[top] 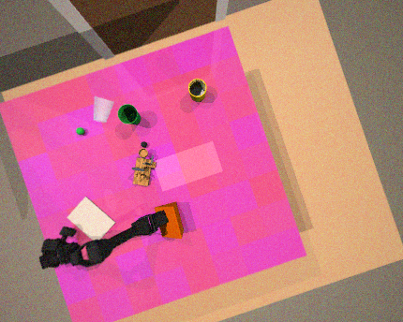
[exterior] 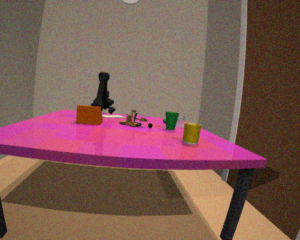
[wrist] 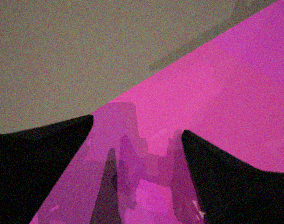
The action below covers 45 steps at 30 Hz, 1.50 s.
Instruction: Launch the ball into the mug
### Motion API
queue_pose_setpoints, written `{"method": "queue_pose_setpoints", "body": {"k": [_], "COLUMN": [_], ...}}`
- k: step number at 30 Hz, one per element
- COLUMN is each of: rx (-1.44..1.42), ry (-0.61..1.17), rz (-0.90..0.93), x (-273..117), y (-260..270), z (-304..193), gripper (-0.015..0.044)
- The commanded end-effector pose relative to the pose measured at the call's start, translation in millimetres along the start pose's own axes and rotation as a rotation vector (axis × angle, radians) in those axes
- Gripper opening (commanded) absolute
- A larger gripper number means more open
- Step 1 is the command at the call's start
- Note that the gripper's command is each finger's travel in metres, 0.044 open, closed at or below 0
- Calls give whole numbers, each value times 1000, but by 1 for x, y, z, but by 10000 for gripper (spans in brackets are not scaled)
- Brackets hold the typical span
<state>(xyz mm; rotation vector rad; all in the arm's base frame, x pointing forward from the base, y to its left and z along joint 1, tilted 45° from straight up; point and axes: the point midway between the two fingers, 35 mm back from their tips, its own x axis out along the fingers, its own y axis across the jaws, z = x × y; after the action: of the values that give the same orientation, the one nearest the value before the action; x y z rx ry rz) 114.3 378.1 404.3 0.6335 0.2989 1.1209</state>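
Note:
The wooden catapult stands mid-table, its round cup toward the green cup. A small black ball lies on the table just beyond the catapult's cup. A green ball lies farther left in the overhead view. I cannot tell which ball is meant. The yellow mug stands upright, far from the catapult. My gripper is open and empty. It is over the table's left edge, away from catapult, balls and mug; its fingers are too small to make out in the top and exterior views.
An orange block stands beside the arm's base. A white flat panel lies near the arm. A green cup stands between the catapult and a pale translucent cup.

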Motion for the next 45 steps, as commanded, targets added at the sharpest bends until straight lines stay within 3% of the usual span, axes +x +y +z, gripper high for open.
{"method": "queue_pose_setpoints", "body": {"k": [1, 19, 27, 45], "rx": [-52, -215, -186, -95], "ry": [-23, 27, 33, 322], "rz": [-87, -504, -680, -963], "x": [4, -15, -53, -134], "y": [-31, -183, -239, -356], "z": [18, 75, 93, 77], "gripper": [440, 440, 440, 440]}}
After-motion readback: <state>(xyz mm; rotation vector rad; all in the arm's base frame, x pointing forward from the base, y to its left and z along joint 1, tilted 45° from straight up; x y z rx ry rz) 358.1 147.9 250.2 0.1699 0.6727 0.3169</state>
